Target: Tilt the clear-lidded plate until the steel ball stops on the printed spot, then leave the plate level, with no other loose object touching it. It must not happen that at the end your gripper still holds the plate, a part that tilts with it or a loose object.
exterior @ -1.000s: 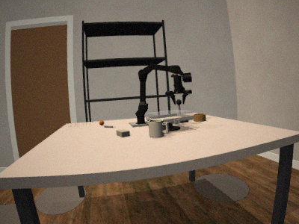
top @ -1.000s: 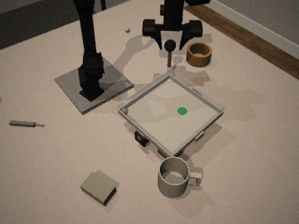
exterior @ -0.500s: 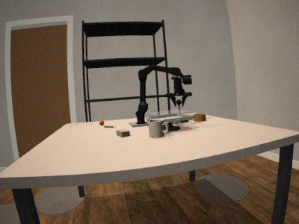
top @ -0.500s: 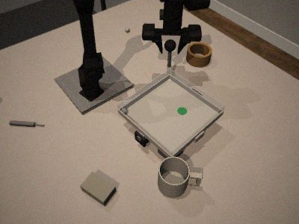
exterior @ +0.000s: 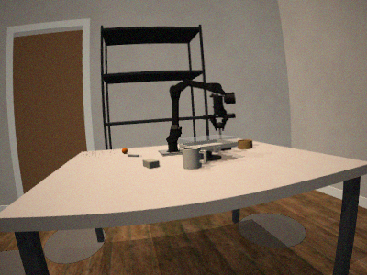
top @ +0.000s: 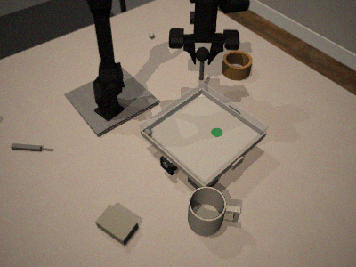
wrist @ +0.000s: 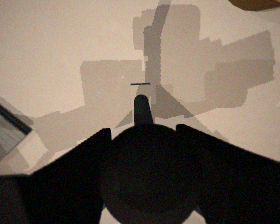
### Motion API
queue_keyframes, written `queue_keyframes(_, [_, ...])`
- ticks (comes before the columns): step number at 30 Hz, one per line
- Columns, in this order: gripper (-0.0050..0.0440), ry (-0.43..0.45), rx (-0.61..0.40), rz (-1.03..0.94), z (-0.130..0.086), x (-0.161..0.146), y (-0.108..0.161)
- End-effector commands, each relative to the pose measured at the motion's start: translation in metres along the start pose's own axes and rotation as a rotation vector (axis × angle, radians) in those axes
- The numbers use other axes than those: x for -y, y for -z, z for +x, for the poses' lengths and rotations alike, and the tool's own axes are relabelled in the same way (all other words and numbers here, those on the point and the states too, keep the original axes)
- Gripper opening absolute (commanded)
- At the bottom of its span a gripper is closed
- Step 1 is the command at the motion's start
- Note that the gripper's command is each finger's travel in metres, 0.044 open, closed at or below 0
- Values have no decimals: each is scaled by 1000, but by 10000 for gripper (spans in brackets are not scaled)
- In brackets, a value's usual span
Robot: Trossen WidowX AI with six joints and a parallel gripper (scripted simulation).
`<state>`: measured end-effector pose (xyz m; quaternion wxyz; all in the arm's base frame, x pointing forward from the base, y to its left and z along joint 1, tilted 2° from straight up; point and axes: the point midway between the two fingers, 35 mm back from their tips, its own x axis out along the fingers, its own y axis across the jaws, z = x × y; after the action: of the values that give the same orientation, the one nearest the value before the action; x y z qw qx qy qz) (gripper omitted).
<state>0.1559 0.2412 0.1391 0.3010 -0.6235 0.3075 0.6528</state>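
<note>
Knob (top: 202, 52) of the stiff handle at the plate's (top: 249, 121) upper corner is clamped by the fingers (top: 196, 53); slippery ball (top: 148, 131) likely overshoots, so gentle tilts advised.

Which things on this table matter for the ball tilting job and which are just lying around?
Job:
clear-lidded plate
steel ball in its corner
green spot
knobbed handle, gripper shut on it

Lying about:
grey mug, close by the plate
tape roll
grey block
screwdriver
small white ball
</note>
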Motion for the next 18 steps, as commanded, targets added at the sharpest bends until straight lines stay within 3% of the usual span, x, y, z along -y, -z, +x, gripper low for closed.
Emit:
queue_keyframes(1, [150, -5, 0, -3, 0, 4, 1])
queue_keyframes(18, [150, -46, -3, -3, 0, 6, 1])
